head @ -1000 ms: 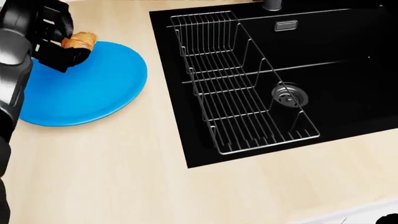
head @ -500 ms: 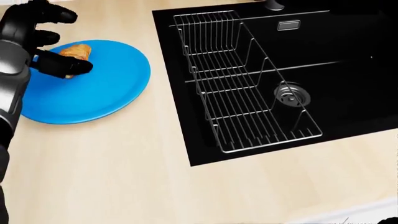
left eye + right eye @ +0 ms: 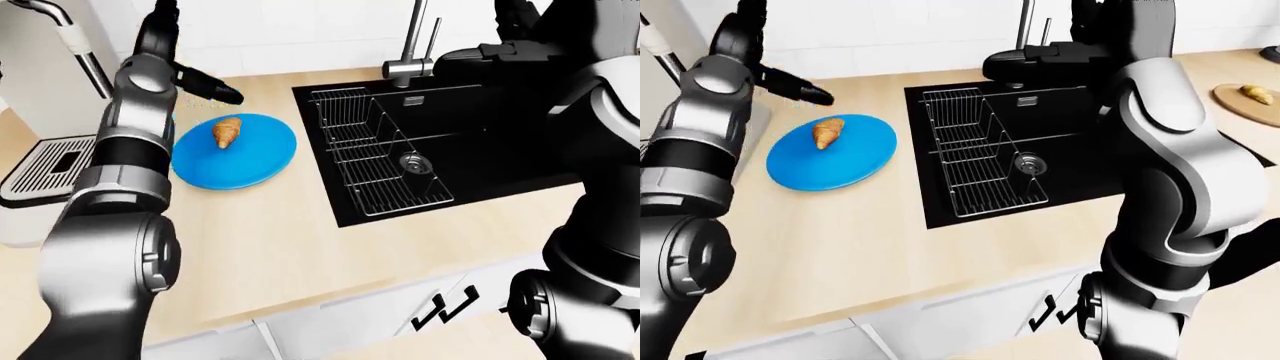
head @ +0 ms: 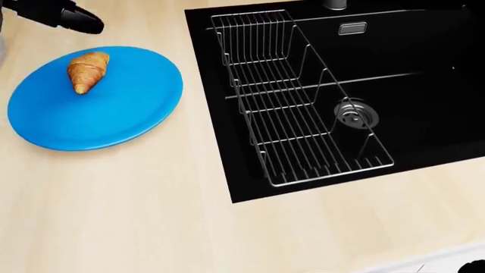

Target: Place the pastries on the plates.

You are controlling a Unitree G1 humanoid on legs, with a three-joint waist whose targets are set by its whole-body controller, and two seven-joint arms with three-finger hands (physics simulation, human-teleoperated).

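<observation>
Blue plate (image 4: 98, 114) on wood counter (image 4: 152, 216), croissant (image 4: 87, 70) lying on plate's far-left part, long axis running near-far, slightly tilted. Rack (image 4: 288, 96) in black sink (image 4: 425, 85) to right. Left hand (image 3: 205, 84) just past plate's far edge, fingers spread, holding nothing, clear of croissant. Right hand (image 3: 1025, 56) over sink by faucet, finger state unclear. Second pastry (image 3: 1255, 94) on wooden board (image 3: 1240, 105) far right, nearer right arm; likely next target.

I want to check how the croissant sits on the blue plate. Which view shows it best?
The head view: it looks straight down on the croissant, lying whole on the blue plate, nothing covering it. Both eye views show it smaller and at a slant.
</observation>
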